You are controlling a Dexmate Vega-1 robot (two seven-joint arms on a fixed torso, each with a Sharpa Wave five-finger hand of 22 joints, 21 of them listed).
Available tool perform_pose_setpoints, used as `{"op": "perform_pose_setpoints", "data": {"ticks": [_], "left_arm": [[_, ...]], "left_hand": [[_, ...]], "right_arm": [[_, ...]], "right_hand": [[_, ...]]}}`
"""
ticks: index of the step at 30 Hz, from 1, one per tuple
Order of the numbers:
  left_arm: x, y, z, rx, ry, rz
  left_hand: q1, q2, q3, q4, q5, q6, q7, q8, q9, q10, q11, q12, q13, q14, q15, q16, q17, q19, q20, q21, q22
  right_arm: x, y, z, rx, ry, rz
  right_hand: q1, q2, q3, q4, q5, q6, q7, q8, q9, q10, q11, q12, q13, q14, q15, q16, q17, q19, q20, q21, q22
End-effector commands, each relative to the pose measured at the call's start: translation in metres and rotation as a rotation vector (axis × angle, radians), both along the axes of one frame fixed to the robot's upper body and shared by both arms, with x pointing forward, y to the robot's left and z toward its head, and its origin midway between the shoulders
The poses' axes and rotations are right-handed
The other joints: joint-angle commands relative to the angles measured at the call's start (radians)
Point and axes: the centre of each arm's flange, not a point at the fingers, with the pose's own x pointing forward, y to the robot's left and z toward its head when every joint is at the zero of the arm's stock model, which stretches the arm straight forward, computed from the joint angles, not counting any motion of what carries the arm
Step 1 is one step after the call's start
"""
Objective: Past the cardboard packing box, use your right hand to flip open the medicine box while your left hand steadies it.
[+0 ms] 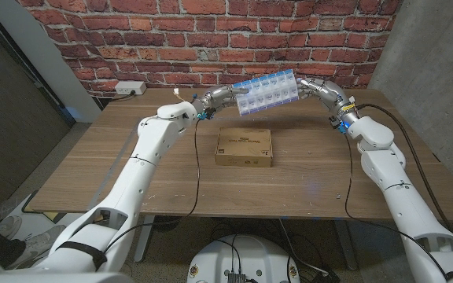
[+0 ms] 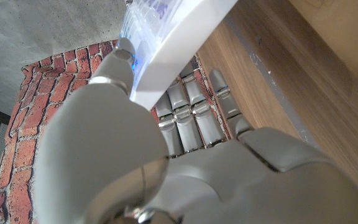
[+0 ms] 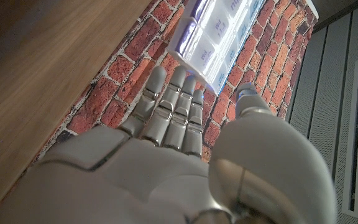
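The medicine box [image 1: 267, 93], a long translucent blue-white pill organiser with rows of small compartments, hangs in the air above the table's far side, tilted up toward the right. My left hand [image 1: 217, 99] grips its left end; the left wrist view shows its white edge [image 2: 179, 37] pinched between the thumb and fingers of that hand [image 2: 166, 149]. My right hand [image 1: 314, 86] is at the right end. In the right wrist view the box's corner [image 3: 219, 43] sits between the straight fingers [image 3: 176, 106] and the thumb. The cardboard packing box [image 1: 244, 147] lies flat on the table, nearer to me.
The wooden table [image 1: 159, 185] reaches back to a brick wall [image 1: 211, 39]. A white power strip [image 1: 130, 88] lies at the far left edge. Black cables [image 1: 197, 157] hang from both forearms over the tabletop.
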Motion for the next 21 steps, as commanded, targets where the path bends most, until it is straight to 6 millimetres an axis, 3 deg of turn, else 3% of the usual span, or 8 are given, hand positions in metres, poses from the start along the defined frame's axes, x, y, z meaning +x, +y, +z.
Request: {"op": "perform_pose_setpoints", "data": {"ticks": [1, 7, 12, 18, 21], "left_arm": [[0.006, -0.007, -0.009, -0.155, 0.053, -0.006], [0.007, -0.007, -0.01, -0.182, 0.062, 0.005], [0.005, -0.006, -0.011, -0.208, 0.064, 0.033], [0.004, -0.005, -0.013, -0.254, 0.093, 0.07], [0.004, -0.006, -0.013, -0.257, 0.108, 0.083]], "left_hand": [[0.108, 0.101, 0.026, 0.033, 0.006, 0.106, 0.038, 0.001, 0.022, 0.07, -0.065, 0.01, 0.005, 0.013, -0.115, 0.005, 0.005, 0.007, -0.015, 0.007, 0.004], [0.109, 0.101, 0.025, 0.034, 0.01, 0.106, 0.038, -0.001, 0.027, 0.071, -0.071, 0.008, 0.003, 0.014, -0.114, 0.002, 0.008, 0.004, -0.017, 0.01, 0.004], [0.109, 0.1, 0.024, 0.035, 0.013, 0.107, 0.037, -0.002, 0.03, 0.069, -0.073, 0.008, 0.004, 0.014, -0.114, -0.001, 0.01, 0.002, -0.017, 0.012, 0.003], [0.109, 0.1, 0.023, 0.036, 0.016, 0.109, 0.035, -0.006, 0.028, 0.07, -0.075, 0.005, 0.001, 0.015, -0.115, -0.003, 0.013, 0.004, -0.017, 0.015, 0.003], [0.109, 0.1, 0.022, 0.036, 0.017, 0.11, 0.034, -0.009, 0.026, 0.071, -0.076, 0.003, -0.002, 0.016, -0.115, -0.005, 0.014, 0.005, -0.017, 0.017, 0.003]], "right_arm": [[-0.01, 0.001, -0.004, 0.057, -0.093, -0.163], [-0.016, 0.003, -0.001, 0.036, -0.119, -0.266], [-0.017, 0.006, -0.001, 0.022, -0.135, -0.293], [-0.023, 0.012, -0.002, 0.013, -0.188, -0.366], [-0.029, 0.016, -0.002, -0.004, -0.22, -0.416]], "right_hand": [[0.015, -0.003, 0.007, -0.008, 0.008, -0.009, -0.007, 0.002, -0.004, -0.014, -0.005, -0.004, -0.004, -0.011, -0.035, -0.011, -0.003, 0.003, -0.015, -0.005, 0.002], [0.029, -0.011, 0.016, -0.026, 0.009, -0.028, -0.01, 0.002, -0.016, -0.093, 0.007, -0.022, -0.026, -0.038, -0.024, -0.044, -0.026, 0.01, -0.03, -0.021, 0.001], [0.026, -0.015, 0.018, -0.029, 0.009, -0.065, -0.011, -0.005, -0.024, -0.138, 0.01, -0.025, -0.044, -0.062, -0.017, -0.066, -0.038, 0.003, -0.024, -0.037, -0.001], [0.018, -0.017, 0.018, -0.028, 0.01, -0.076, -0.016, -0.001, -0.03, -0.146, 0.0, -0.016, -0.059, -0.072, -0.018, -0.078, -0.047, -0.009, -0.016, -0.055, -0.002], [0.033, -0.012, 0.029, -0.038, 0.013, -0.052, -0.016, 0.011, -0.035, -0.122, -0.01, -0.002, -0.071, -0.054, -0.028, -0.077, -0.054, 0.001, -0.021, -0.063, -0.002]]}}
